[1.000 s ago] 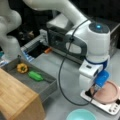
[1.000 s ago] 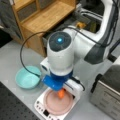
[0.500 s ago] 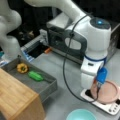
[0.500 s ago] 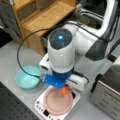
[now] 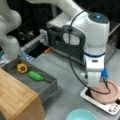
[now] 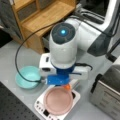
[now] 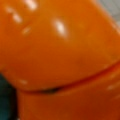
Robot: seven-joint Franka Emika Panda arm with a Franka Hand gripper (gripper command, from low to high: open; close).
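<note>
One tool (image 6: 67, 85) over pink plate (image 6: 58, 101) rim, orange object (image 7: 60, 50) beneath.

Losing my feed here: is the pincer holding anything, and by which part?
Cannot be told. An orange object fills the wrist view, above the pink plate, but the pincer itself is hidden.

Both front views look down at the arm (image 5: 96, 37) over the pink plate (image 6: 58, 100), seemingly from opposite sides. The wrist view sits pressed against an orange surface (image 7: 60, 50).

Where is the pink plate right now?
The pink plate sits on the white scale at a front view's bottom centre, directly under the gripper, with the teal bowl to its left.
</note>
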